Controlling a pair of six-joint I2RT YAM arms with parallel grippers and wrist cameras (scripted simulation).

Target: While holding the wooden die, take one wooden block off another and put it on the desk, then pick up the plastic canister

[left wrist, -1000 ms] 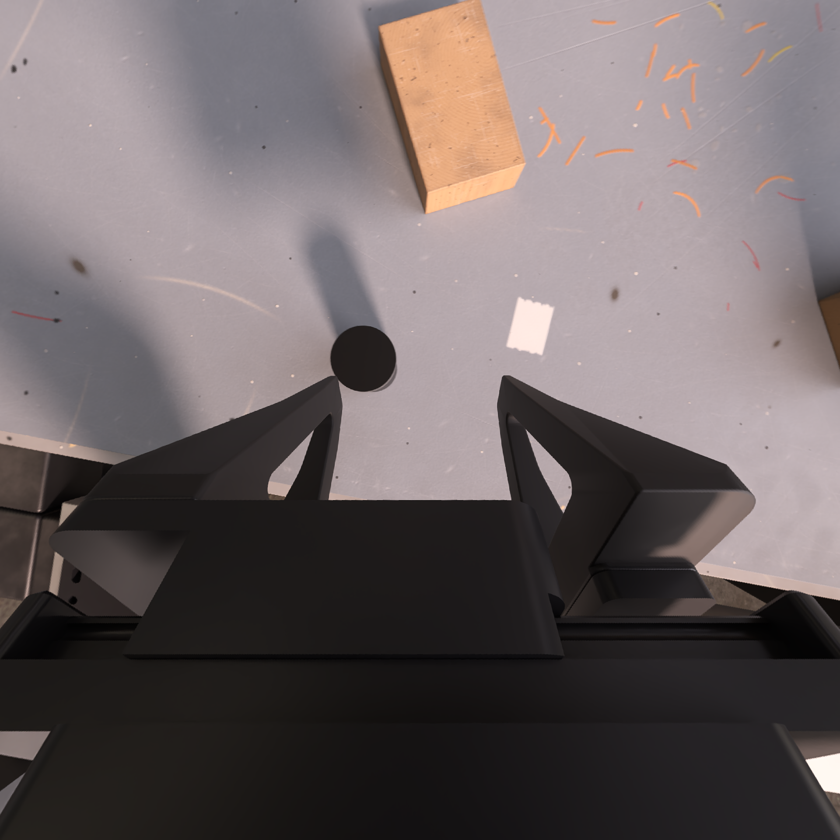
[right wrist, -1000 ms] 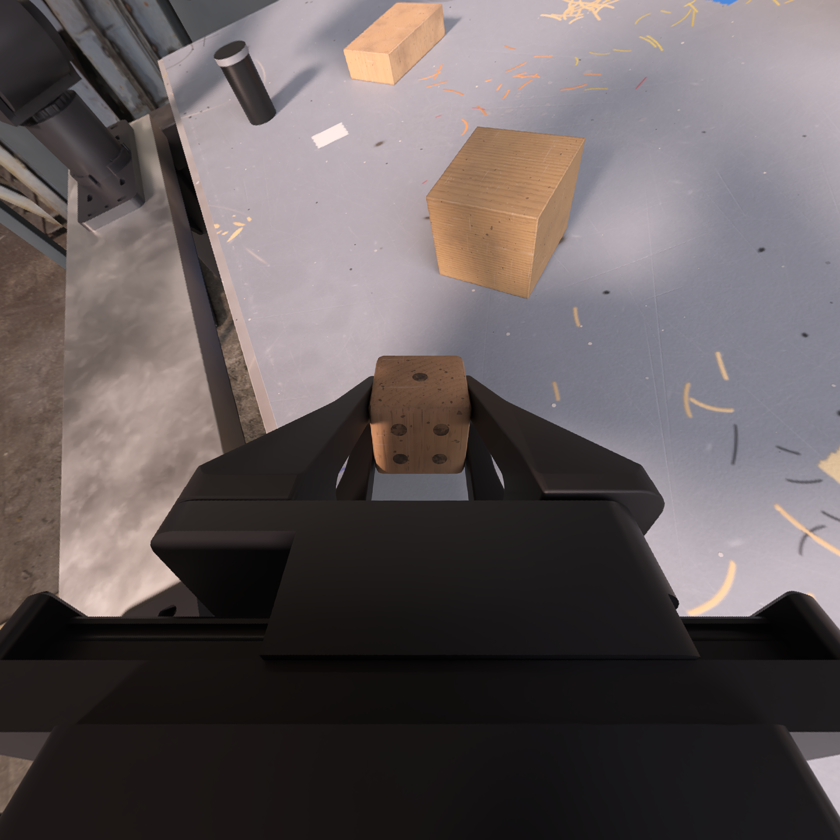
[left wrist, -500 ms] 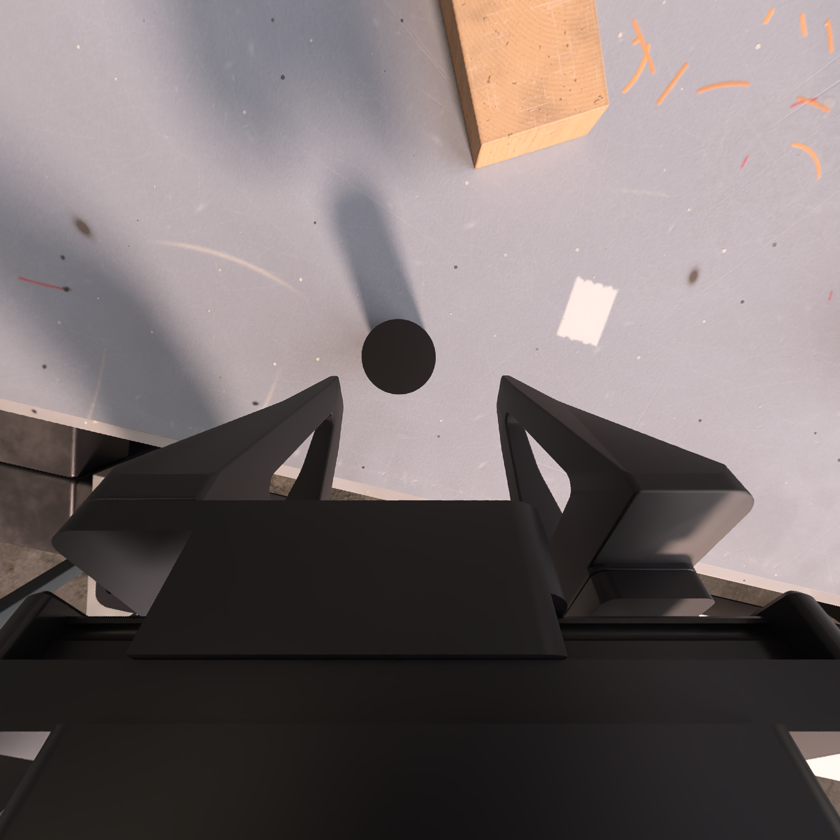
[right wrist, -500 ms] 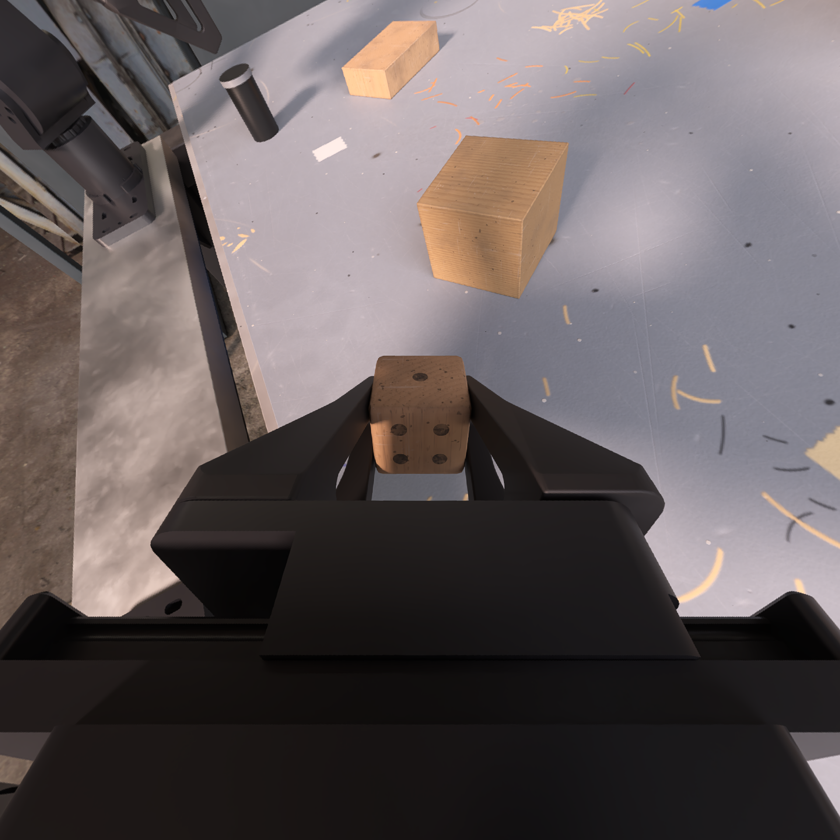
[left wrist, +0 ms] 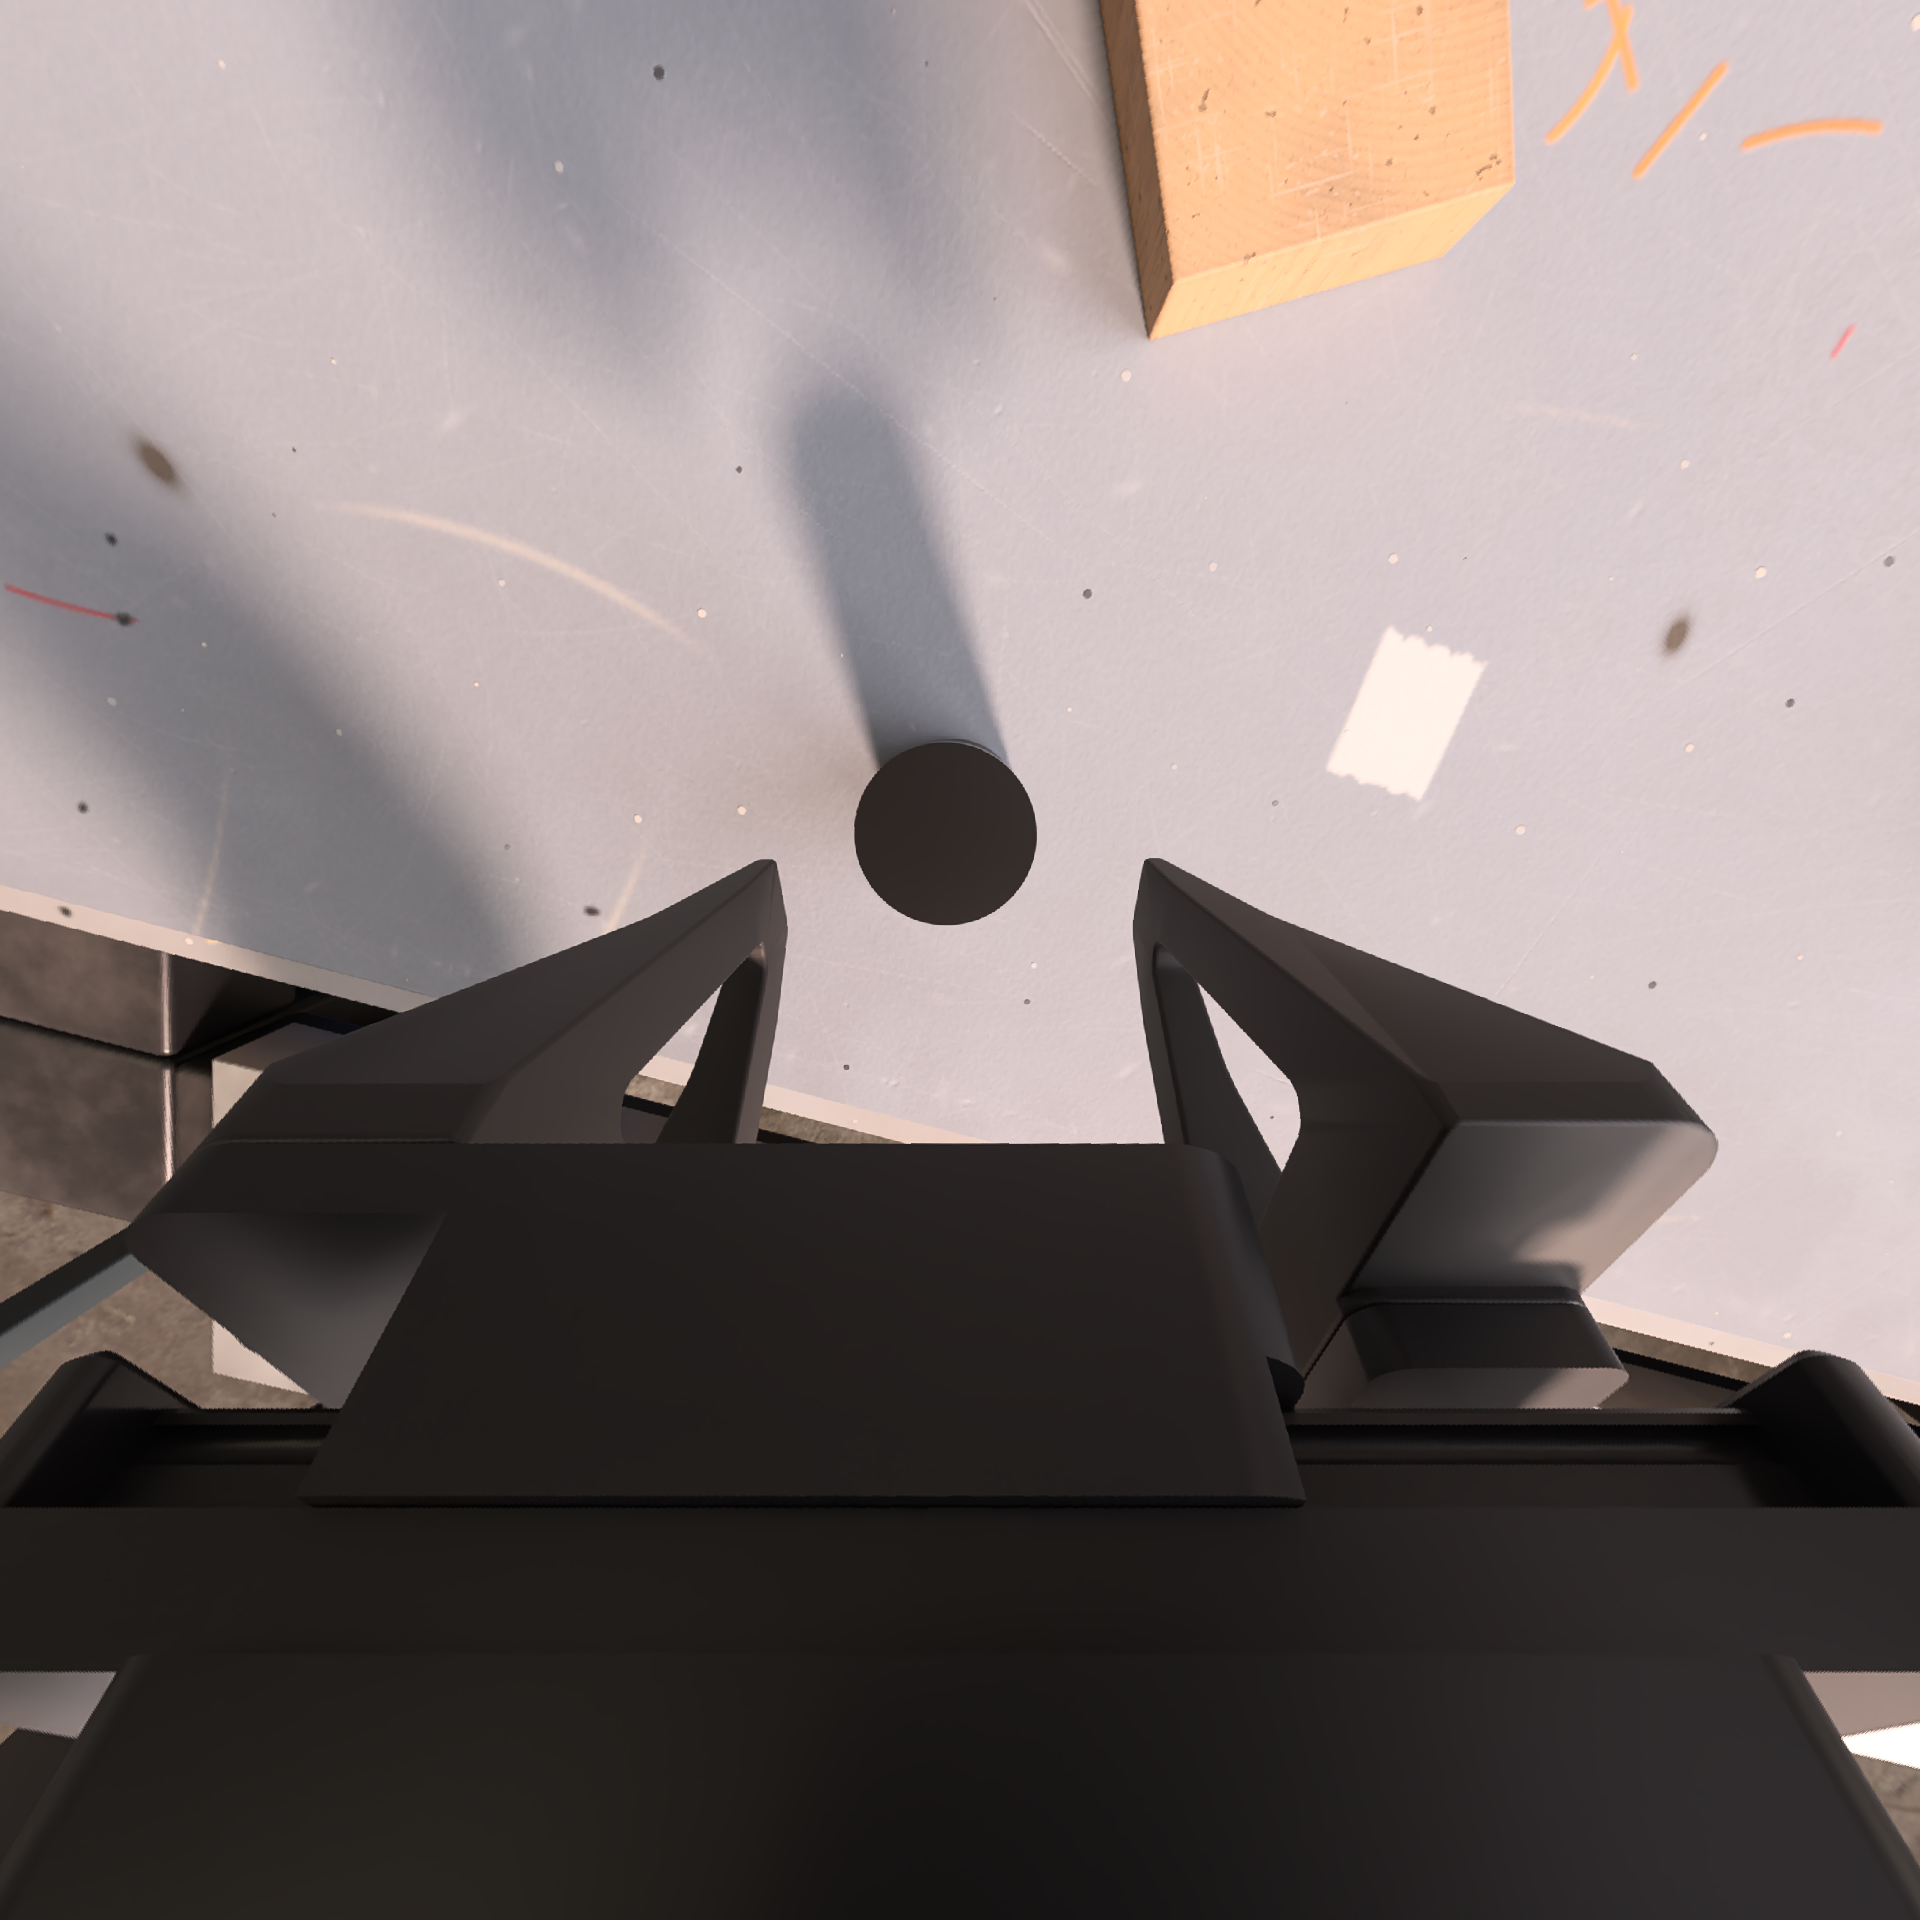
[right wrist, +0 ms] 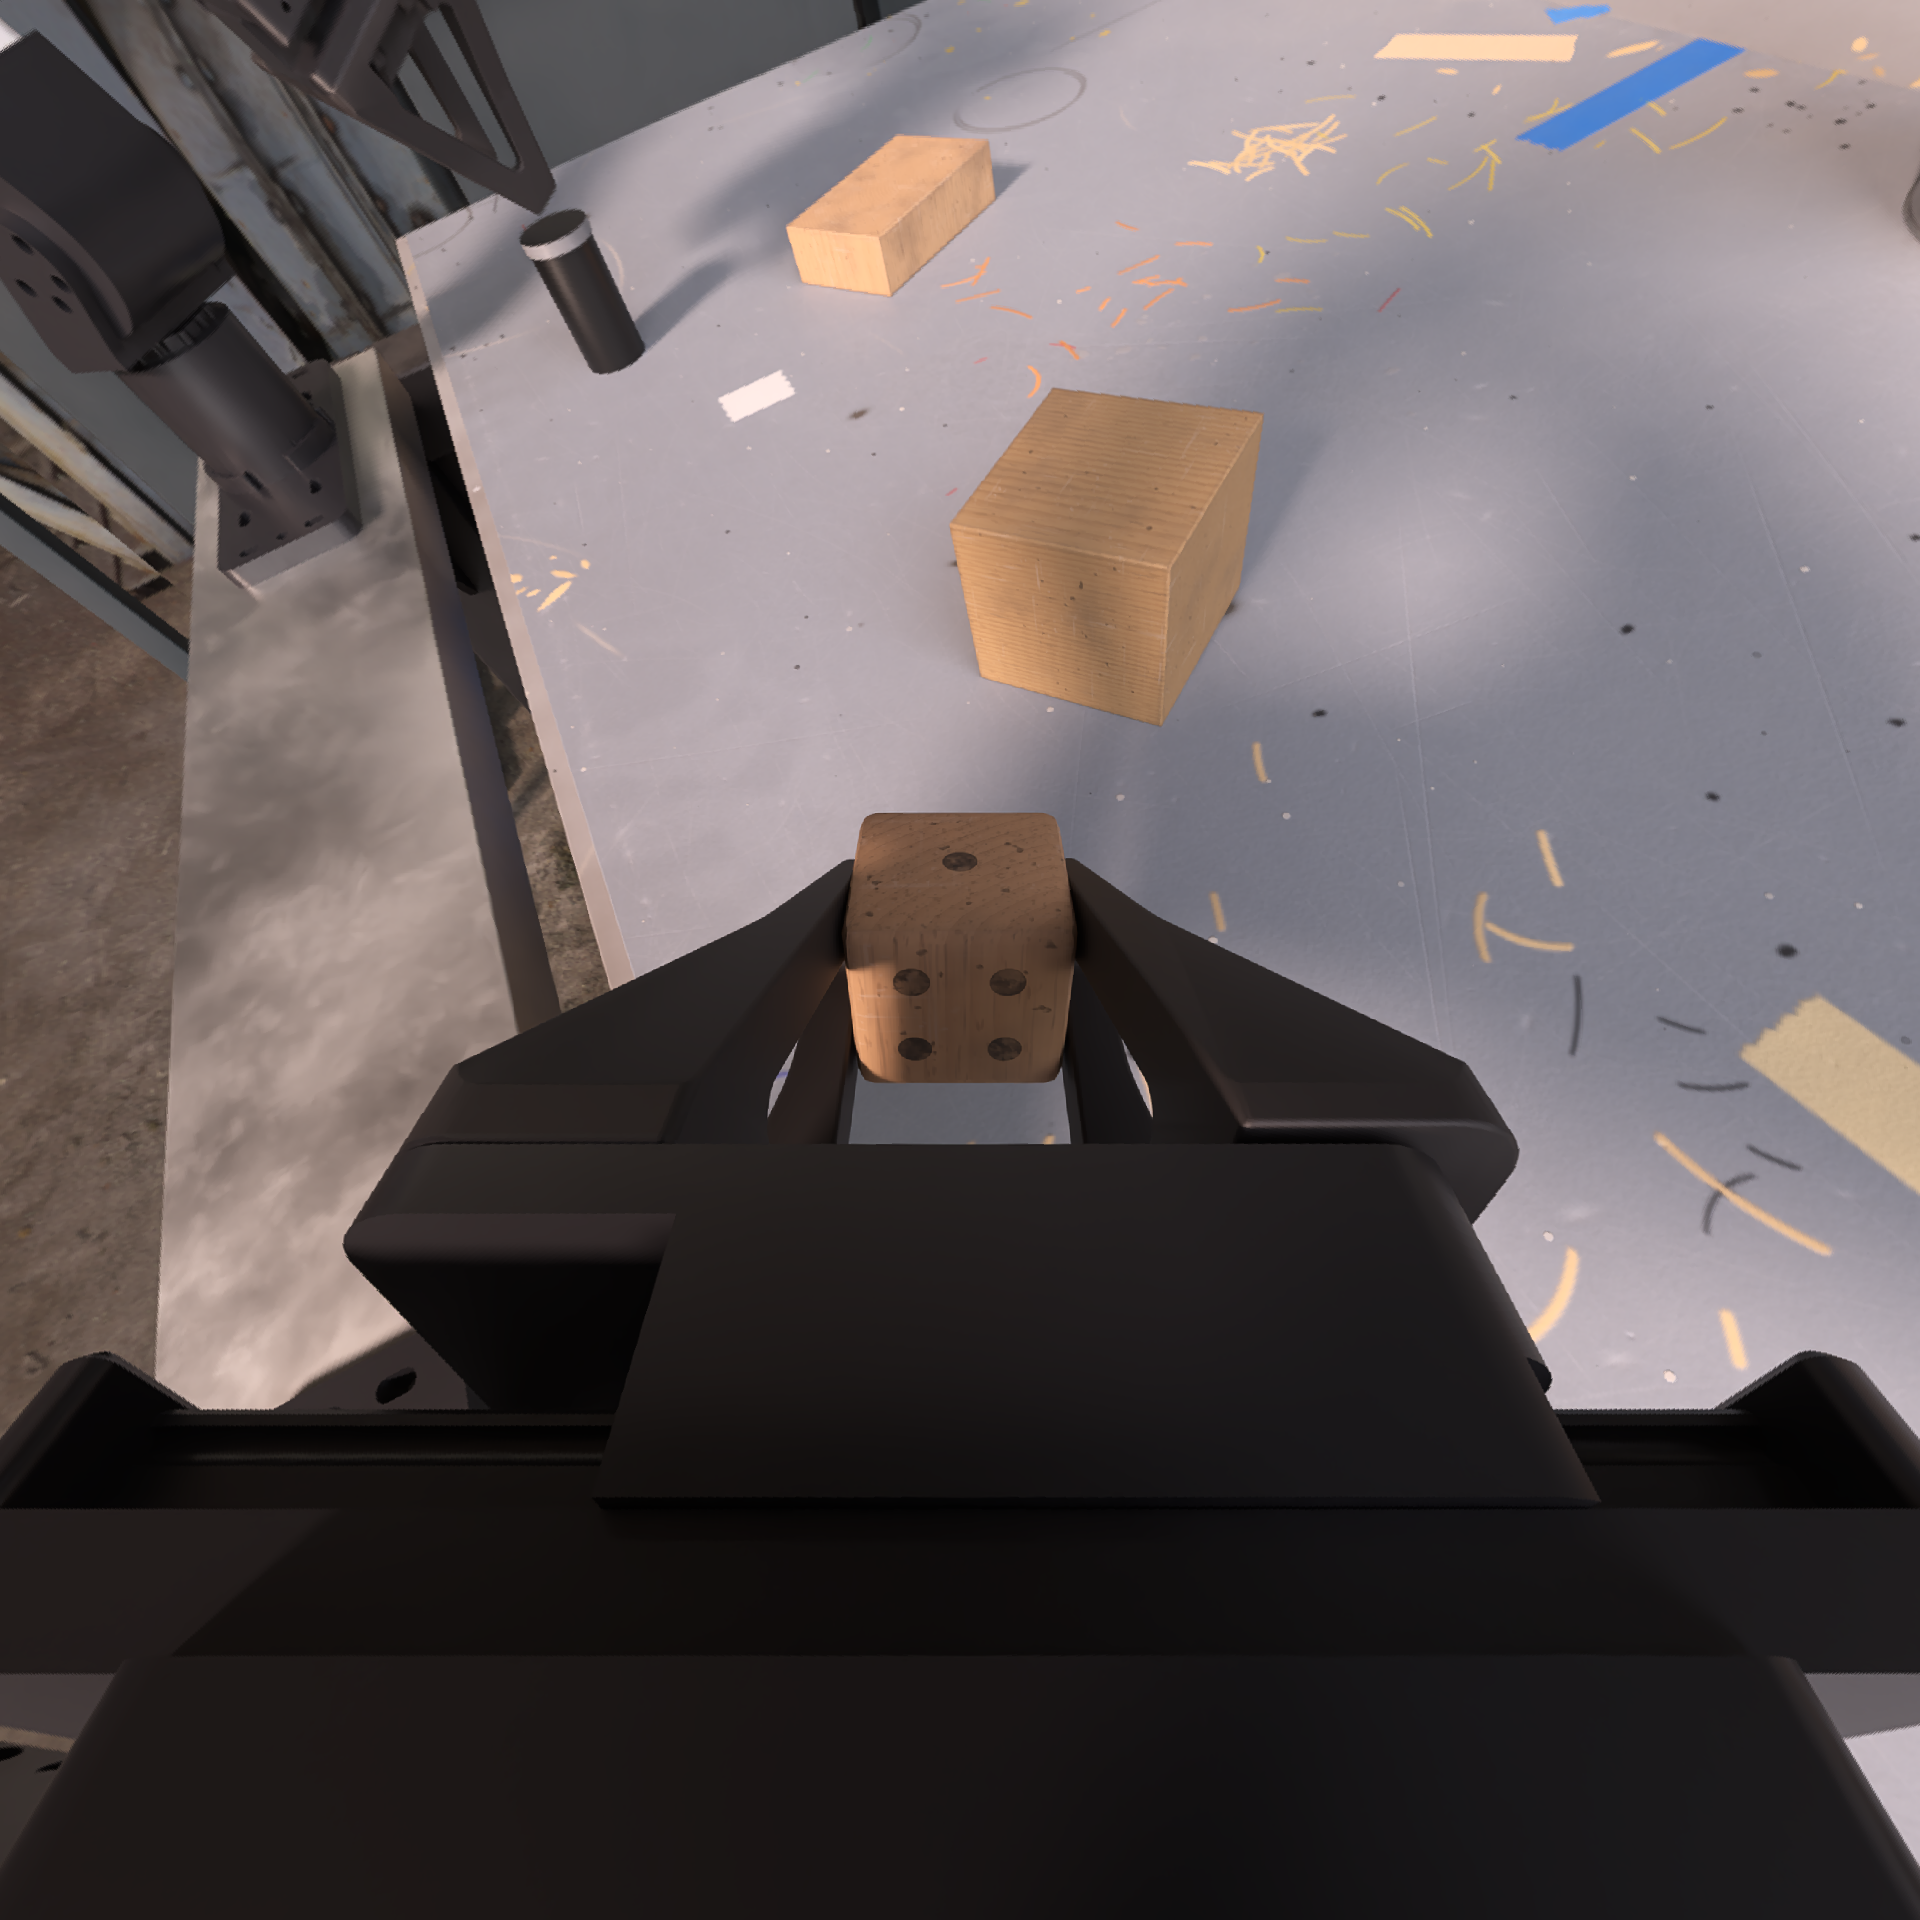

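Note:
The black plastic canister (left wrist: 944, 832) stands upright on the grey desk; I see its round top from straight above. My left gripper (left wrist: 956, 873) is open, hanging above it with the canister centred just beyond the fingertips. In the right wrist view the canister (right wrist: 582, 291) stands far left near the desk's edge, and the left gripper (right wrist: 416, 104) hangs above it. My right gripper (right wrist: 961, 914) is shut on the wooden die (right wrist: 958, 945), held above the desk. A flat wooden block (left wrist: 1309, 156) lies on the desk beyond the canister, also in the right wrist view (right wrist: 888, 213). A wooden cube (right wrist: 1107, 545) stands apart.
A white paper scrap (left wrist: 1405, 712) lies right of the canister. The desk's edge (left wrist: 312, 997) runs close behind the left gripper. Orange shavings (right wrist: 1143, 281) and tape strips (right wrist: 1621, 88) litter the far desk. An arm base (right wrist: 208, 343) stands left of the desk.
My left gripper has moved so the canister now sits centred just beyond its fingertips, and it has come lower. My right gripper, still holding the die, has pulled back slightly.

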